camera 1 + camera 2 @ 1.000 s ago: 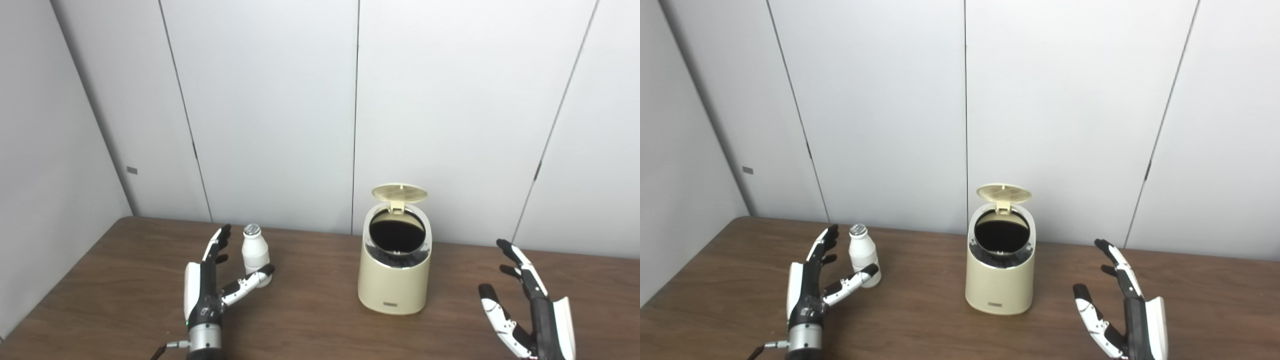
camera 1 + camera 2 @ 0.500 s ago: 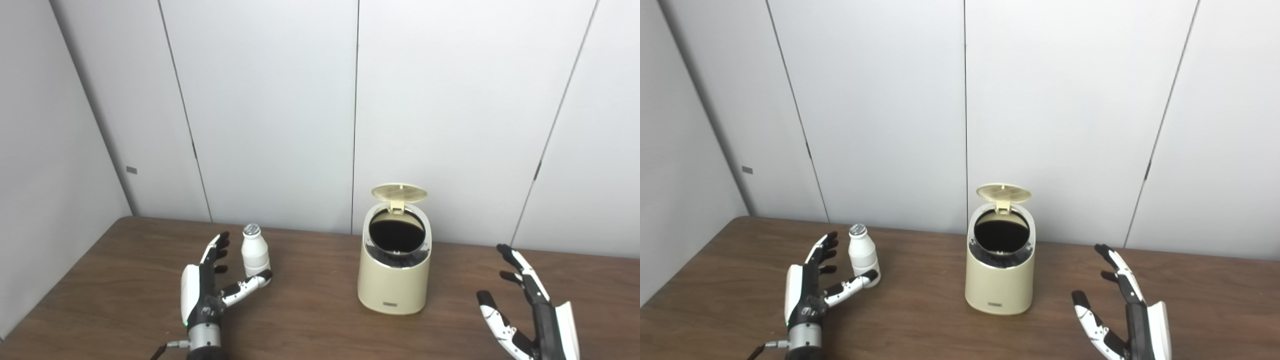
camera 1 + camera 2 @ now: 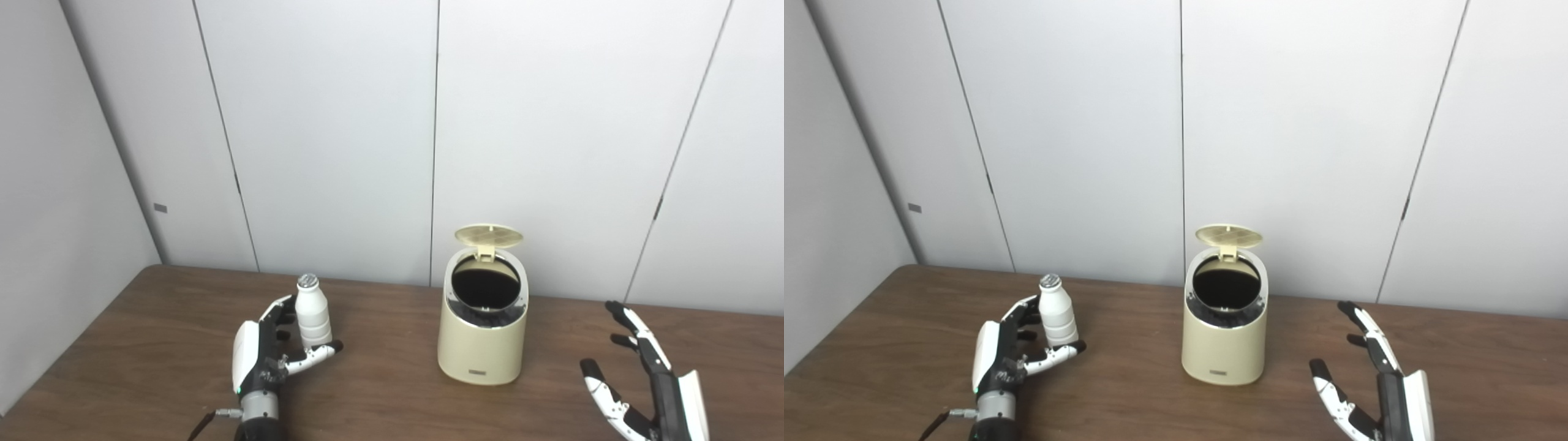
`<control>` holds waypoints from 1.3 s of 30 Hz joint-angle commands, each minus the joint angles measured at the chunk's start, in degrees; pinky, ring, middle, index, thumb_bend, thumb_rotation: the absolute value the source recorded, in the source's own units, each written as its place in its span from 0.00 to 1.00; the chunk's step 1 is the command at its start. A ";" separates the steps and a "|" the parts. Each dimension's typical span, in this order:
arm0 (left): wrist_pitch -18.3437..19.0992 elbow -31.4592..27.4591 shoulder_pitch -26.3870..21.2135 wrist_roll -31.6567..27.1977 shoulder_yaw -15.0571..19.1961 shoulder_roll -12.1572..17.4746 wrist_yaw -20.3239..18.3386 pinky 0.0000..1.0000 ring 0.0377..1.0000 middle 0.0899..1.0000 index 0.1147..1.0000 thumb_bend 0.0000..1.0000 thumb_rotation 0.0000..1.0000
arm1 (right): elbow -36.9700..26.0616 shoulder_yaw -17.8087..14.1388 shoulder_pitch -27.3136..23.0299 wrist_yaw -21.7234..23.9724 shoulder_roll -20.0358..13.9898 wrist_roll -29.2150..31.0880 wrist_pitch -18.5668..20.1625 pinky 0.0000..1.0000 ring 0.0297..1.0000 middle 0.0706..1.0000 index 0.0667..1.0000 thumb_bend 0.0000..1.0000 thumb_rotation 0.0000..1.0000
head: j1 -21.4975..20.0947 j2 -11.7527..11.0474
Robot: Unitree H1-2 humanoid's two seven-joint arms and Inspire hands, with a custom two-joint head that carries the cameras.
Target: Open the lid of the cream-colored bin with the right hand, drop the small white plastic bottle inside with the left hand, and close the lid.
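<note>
On a brown wooden worktop (image 3: 392, 404) against pale wall panels, a cream-coloured bin (image 3: 484, 349), upright near the middle, its dark mouth showing. Above the rear rim, the round lid (image 3: 489, 235), tipped up and back on its hinge, so step one judged done.

Off to the bin's right and well apart from it, the right robot hand (image 3: 643, 386), palm turned inward, fingers spread and holding nothing. Waiting, by the look of it, for the closing of the lid.

Off to the bin's left, the left robot hand (image 3: 269, 349), low on the worktop and cupped around the small white bottle (image 3: 313, 318). Fingers (image 3: 283, 309) curled against the bottle's far-left side, thumb (image 3: 318, 351) reaching across low in front of its base. Impossible to tell from either view whether clamped tight or only closing in. Bottle upright, silver cap (image 3: 307, 281) on top, apparently standing on the worktop, well to the left of the bin.

Step in hand, on this showing: taking hold of the bottle for the drop. Next move calls for a firm squeeze around the bottle's body, then a lift clear of the worktop, a carry rightward and upward over the bin's rim, and a release above the dark opening. After that, only the lid to push down. Main risk: a narrow, light bottle tipping or slipping from an uneven squeeze.
</note>
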 commanded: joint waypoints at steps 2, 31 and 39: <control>-0.15 0.52 -2.20 0.86 -0.53 0.58 0.65 0.64 0.73 0.72 0.73 1.00 0.14 | 0.16 -0.48 1.40 -0.24 -0.30 -0.59 -0.32 0.74 0.85 0.87 0.82 0.14 0.42 | -0.24 -0.04; -9.98 4.87 -5.61 -1.85 3.40 -2.54 12.04 0.87 0.61 0.44 0.40 0.52 0.00 | 0.63 0.00 1.67 0.31 0.29 -0.62 1.10 0.75 0.86 0.87 0.82 0.16 0.45 | -1.08 -0.55; -12.64 -7.51 -1.43 -3.80 0.50 -3.93 7.19 1.00 0.76 0.45 0.39 0.52 0.00 | 1.01 0.01 1.46 -0.02 0.29 -1.13 1.11 0.75 0.85 0.87 0.82 0.17 0.53 | -1.74 -0.54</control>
